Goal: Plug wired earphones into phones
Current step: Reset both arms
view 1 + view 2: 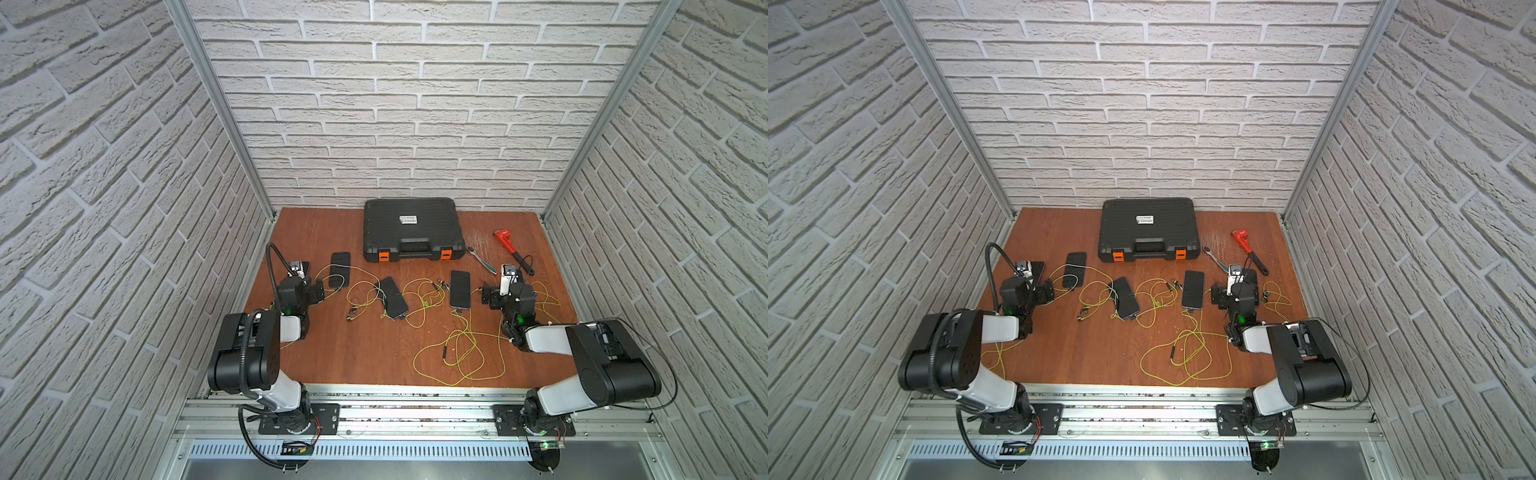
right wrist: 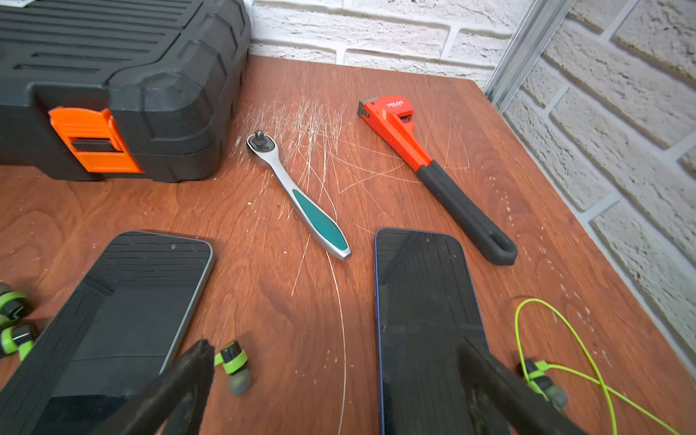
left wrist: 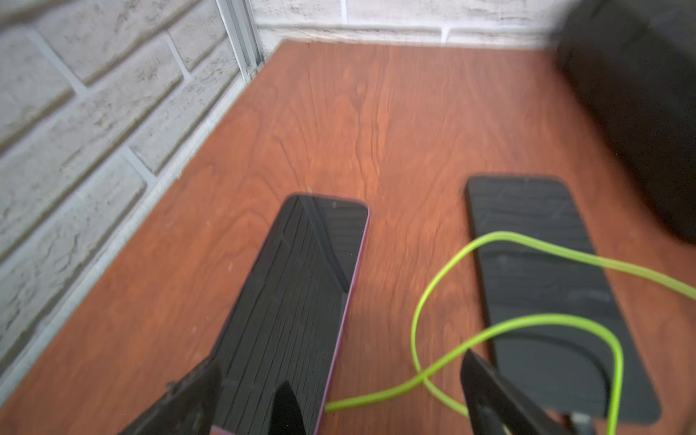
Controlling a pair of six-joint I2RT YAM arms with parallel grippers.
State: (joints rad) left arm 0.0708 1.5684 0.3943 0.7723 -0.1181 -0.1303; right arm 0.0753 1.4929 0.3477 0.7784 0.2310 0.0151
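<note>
Status: the thin yellow-green wired earphones (image 3: 546, 319) lie in loose loops across the middle and near part of the reddish-brown wooden surface (image 1: 353, 361).

Done, by judgement:
- The tilted flat black phone (image 1: 393, 298) at mid-surface has a cord meeting its near end.
- The grey-edged black phone (image 1: 460, 289) to its right shows the same.

Not settled: a cord is draped over the black phone further left (image 1: 340, 270). Whether a plug is seated there cannot be told.

Left to do, by judgement: the purple-edged black phone (image 3: 301, 301) and the blue-edged black phone (image 2: 425, 320) show no plug at any visible edge.

Left claw (image 3: 339, 399): jaws wide, holding nothing. It hovers over the near end of the purple-edged phone, which lies closer to one finger. A cord loop crosses the surface between the jaws.

Right claw (image 2: 339, 391): jaws wide, empty. The blue-edged phone runs beneath one finger. A dark-and-green earbud (image 2: 235, 361) sits just beside the other finger.

Further out, near the back wall and well apart from both claws:
- a black plastic case with orange latches (image 1: 411, 226)
- a silver ratchet with a teal grip (image 2: 301, 196)
- a red pipe wrench (image 2: 414, 150)
</note>
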